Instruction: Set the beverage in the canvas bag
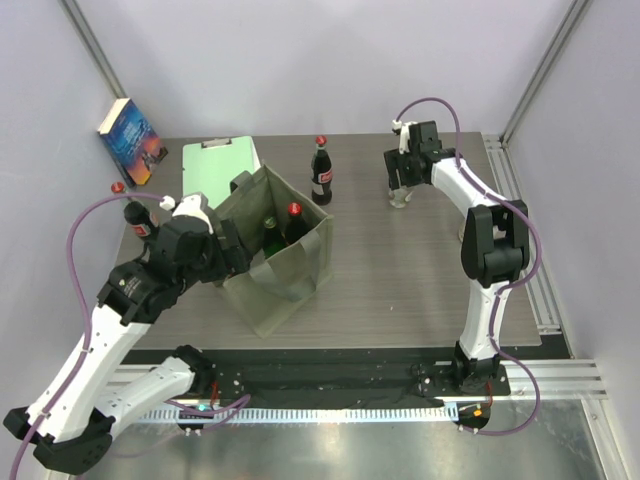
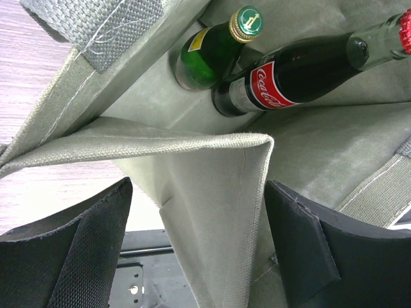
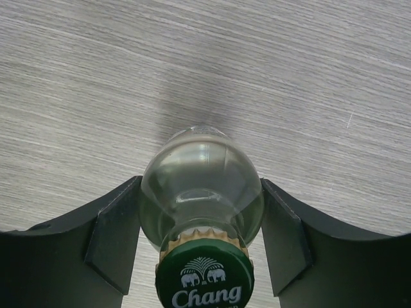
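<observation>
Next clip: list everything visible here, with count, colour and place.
canvas bag: one, olive-grey, table centre-left
green bottle: one, green, inside bag
bagged cola bottle: one, dark, red cap, inside bag beside green bottle
back cola bottle: one, dark, standing behind bag
left cola bottle: one, dark, table's left edge
clear bottle: one, clear, green cap, back right
clipboard: one, mint-green, behind bag
book: one, blue, left wall
table: one, grey
left gripper: black, jaws apart at bag's fabric edge
right gripper: black, jaws against clear bottle

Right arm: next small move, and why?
Probably close the right end effector firmly on the clear Chang bottle. Its pads flank the glass at both sides, but a firm grip isn't evident; the bottle stands upright on the table, outside the canvas bag.
</observation>
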### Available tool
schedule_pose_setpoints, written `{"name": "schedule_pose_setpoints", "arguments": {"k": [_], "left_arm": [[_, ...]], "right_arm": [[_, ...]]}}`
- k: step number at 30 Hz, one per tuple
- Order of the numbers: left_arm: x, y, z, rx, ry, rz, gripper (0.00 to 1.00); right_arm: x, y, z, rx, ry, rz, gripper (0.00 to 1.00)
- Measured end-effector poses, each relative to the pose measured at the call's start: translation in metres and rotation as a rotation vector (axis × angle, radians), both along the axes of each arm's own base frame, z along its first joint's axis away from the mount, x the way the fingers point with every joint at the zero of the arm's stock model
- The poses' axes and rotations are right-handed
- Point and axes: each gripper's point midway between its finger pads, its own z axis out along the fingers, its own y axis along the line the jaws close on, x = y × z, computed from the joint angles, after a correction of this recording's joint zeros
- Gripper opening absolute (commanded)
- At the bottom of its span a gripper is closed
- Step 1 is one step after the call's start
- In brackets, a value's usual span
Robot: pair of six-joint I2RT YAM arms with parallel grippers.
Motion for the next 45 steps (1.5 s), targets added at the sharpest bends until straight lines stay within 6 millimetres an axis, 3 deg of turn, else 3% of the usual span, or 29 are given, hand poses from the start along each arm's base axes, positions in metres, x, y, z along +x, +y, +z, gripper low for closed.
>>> {"name": "schedule_pose_setpoints", "arguments": {"k": [5,8,14,18,22,26,31,38,45], "left_arm": [[0.0,0.0,0.003,0.0,-0.007,-0.001,0.85],[0.001,0.005,0.011,0.014,-0.025,0.013,0.86],[0.002,0.01,0.028,0.011,-0.073,0.022,0.92],[0.002,0.009,0.028,0.009,-0.072,0.02,0.88],[0.003,0.006,0.027,0.002,-0.068,0.017,0.82],[0.005,0.002,0.025,-0.009,-0.061,0.006,0.72],[0.005,-0.002,0.018,-0.015,-0.043,-0.009,0.49],[0.004,-0.008,0.019,-0.046,-0.044,-0.024,0.0],[0.002,-0.01,0.021,-0.065,-0.046,-0.029,0.0]], "right_arm": [[0.0,0.0,0.0,0.004,-0.002,-0.004,0.12],[-0.005,-0.001,0.0,0.013,-0.006,-0.025,0.01],[-0.043,-0.006,0.001,0.026,0.056,-0.068,0.01],[-0.066,-0.005,0.01,0.019,0.102,-0.08,0.01],[-0.078,0.0,0.032,0.01,0.104,-0.075,0.01],[-0.083,0.005,0.068,0.005,0.069,-0.069,0.01],[-0.091,0.014,0.129,0.006,-0.017,-0.056,0.01],[-0.108,0.058,0.215,0.053,-0.158,0.04,0.01],[-0.139,0.107,0.29,0.142,-0.298,0.156,0.01]]}}
